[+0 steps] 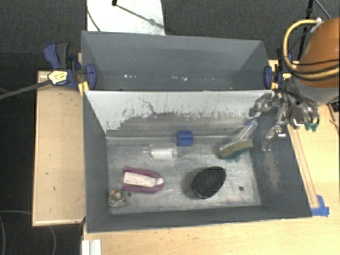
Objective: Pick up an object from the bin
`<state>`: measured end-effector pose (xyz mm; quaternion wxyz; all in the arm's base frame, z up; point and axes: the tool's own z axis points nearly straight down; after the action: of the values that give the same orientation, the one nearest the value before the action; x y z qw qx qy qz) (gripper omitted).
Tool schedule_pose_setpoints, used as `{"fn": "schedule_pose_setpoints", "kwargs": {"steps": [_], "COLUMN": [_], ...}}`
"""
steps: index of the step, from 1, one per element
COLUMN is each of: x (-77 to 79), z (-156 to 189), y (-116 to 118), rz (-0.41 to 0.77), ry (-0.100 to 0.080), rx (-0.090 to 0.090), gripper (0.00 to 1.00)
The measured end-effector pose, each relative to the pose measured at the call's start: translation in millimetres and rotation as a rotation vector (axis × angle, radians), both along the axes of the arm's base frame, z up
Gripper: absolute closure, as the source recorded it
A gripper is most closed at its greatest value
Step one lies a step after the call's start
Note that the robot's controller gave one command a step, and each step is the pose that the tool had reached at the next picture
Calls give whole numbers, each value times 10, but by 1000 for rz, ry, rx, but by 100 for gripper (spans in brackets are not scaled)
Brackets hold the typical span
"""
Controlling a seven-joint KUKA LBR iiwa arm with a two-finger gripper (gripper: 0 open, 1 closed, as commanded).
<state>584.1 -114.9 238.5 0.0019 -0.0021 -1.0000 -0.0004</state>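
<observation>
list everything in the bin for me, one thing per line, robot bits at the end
bin: 1, grey metal, middle of the view
small block: 1, blue, back of the floor, middle
small tube: 1, clear, just in front of the block, toward the view's left
brush-like thing: 1, olive-tan, floor's right side, nearest the gripper
oval pad: 1, black, front, right of middle
packet: 1, purple and white, front left
small lump: 1, greenish brown, front-left corner
gripper: 1, metal, over the bin's right wall
arm: 1, orange cover, upper right

Block (184, 138) behind bottle (162, 153); brush (236, 146) right; packet (142, 180) left of disc (207, 182).
</observation>
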Motion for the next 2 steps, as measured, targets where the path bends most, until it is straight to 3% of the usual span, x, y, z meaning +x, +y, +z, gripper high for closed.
{"fn": "schedule_pose_setpoints", "kwargs": {"steps": [1, 2], "x": [-129, -380], "z": [-791, -1692], "y": [906, 331], "rz": [45, 128], "ry": [1, -10], "rx": [4, 0], "gripper": [0, 0]}}
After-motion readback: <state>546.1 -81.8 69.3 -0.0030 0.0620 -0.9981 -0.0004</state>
